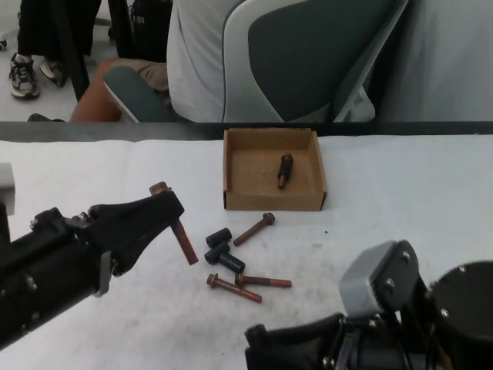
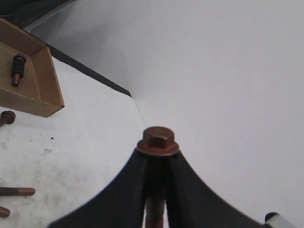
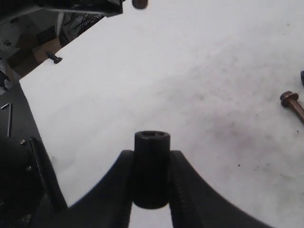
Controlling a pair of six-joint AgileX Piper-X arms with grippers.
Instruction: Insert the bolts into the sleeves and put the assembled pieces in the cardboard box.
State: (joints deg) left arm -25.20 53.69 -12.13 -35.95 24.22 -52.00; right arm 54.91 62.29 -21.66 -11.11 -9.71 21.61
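High view: left gripper [image 1: 171,206] hanging over bench, pinching bolt [image 1: 185,243] just under its head, shank tilting down. Cardboard box [image 1: 273,202] beyond, holding one assembled piece [image 1: 285,170].
Left wrist: fingers clamping shank tight.
Right wrist: right gripper [image 3: 151,159] squeezing sleeve [image 3: 151,142], open end sticking past fingertips.
Prob. risking misalignment: tilted bolt catching sleeve rim, jamming or slipping out.

Black arms [image 1: 54,254], tapered black jaws, grey wrist housing [image 1: 377,277].
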